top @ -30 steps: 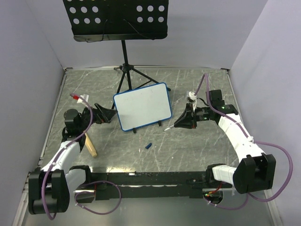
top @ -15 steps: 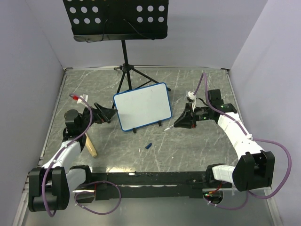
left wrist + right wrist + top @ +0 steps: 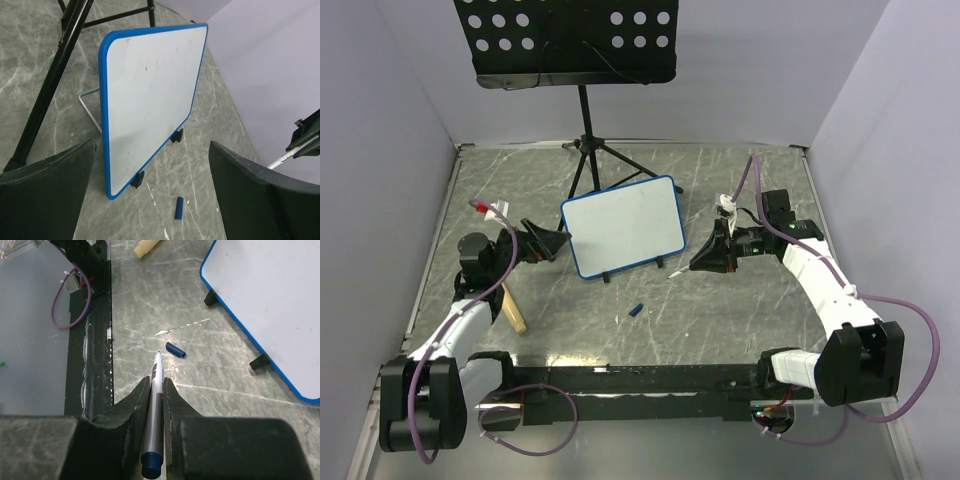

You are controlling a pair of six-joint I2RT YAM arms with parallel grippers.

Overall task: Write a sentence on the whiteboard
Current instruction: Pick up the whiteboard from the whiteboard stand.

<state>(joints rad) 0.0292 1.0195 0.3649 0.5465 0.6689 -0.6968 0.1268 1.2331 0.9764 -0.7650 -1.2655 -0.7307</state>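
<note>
Lining up for the first stroke, by the look of it. The whiteboard point(image 3: 623, 226) stands propped on its little black feet around the middle of the tabletop, with its face leaning back. I can't make out any lettering on it, so I'd say the writing hasn't started.

The right fingers point(image 3: 131, 407) are pinched tight on a marker point(image 3: 156, 400). Its bare tip points out ahead, just off the board's right edge and not touching it. The blue cap point(image 3: 175, 349) lies on the tabletop between the board and the near edge. The left fingers point(image 3: 45, 195) are spread wide, holding nothing, just beside the board's left edge.

My take on doing this well: the board looks light and is only propped, so a push from the tip will probably shove or tip it. I'd brace the frame with the left fingers first, then bring the tip in square to the tilted face. Start at the upper left corner and keep the pressure light. Watch the grip too, since the marker could slide back between the fingers.
</note>
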